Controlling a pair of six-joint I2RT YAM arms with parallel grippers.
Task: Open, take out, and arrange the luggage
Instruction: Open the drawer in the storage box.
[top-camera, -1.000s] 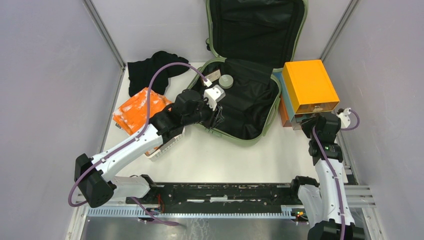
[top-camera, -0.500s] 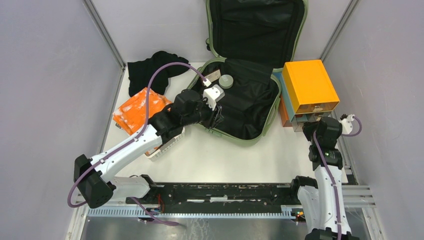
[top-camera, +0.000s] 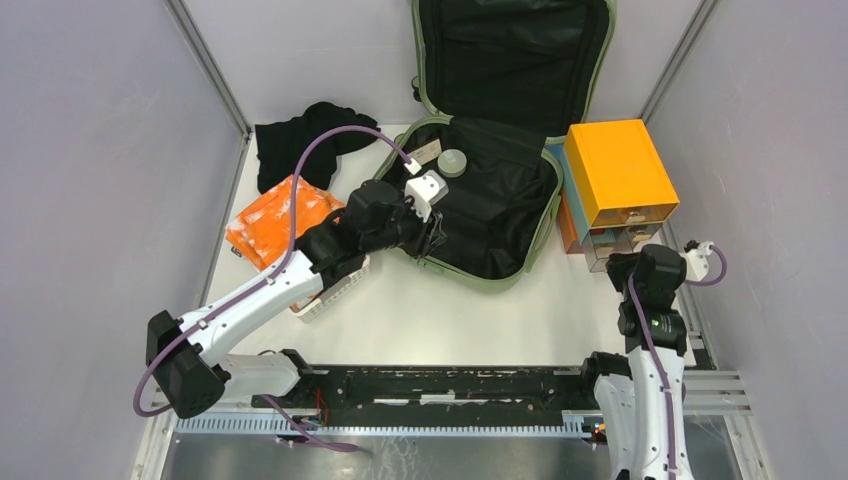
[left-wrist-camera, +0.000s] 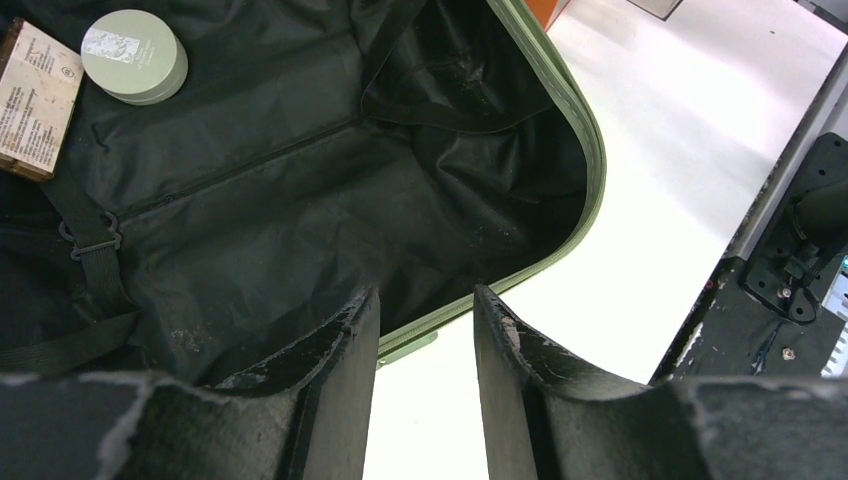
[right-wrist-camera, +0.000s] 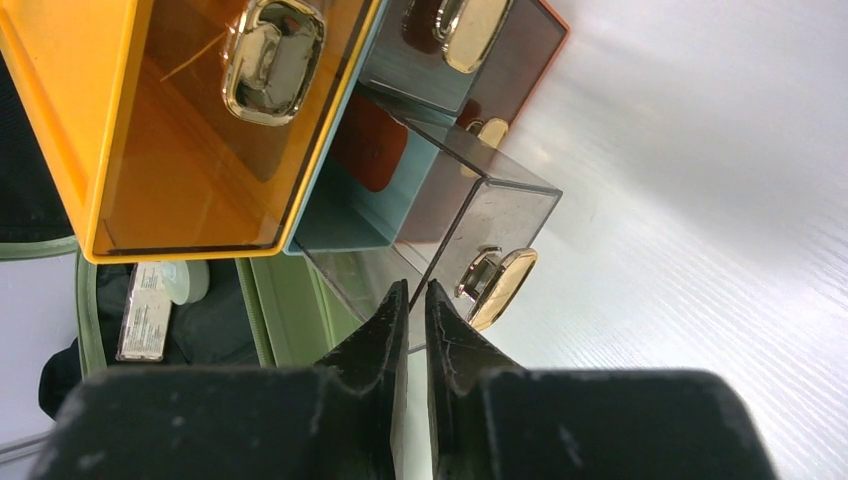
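- Well, sage-green hard-shell suitcase (top-camera: 500, 200) lies open, upper centre; round grey tin (left-wrist-camera: 133, 56) and printed card (left-wrist-camera: 35, 100) not yet out.
- And left end effector (left-wrist-camera: 425, 300) spread, empty; right end effector (right-wrist-camera: 415, 290) nearly pressed together.

No readable text; card (left-wrist-camera: 35, 100) print illegible

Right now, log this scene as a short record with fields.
luggage: open, lid raised at the back
inside it: round tin, small flat pack
left gripper: open, empty, over the luggage's near rim
right gripper: nearly shut, gripping the pulled-out clear drawer of the drawer box
left of luggage: black cloth, orange packet, white basket
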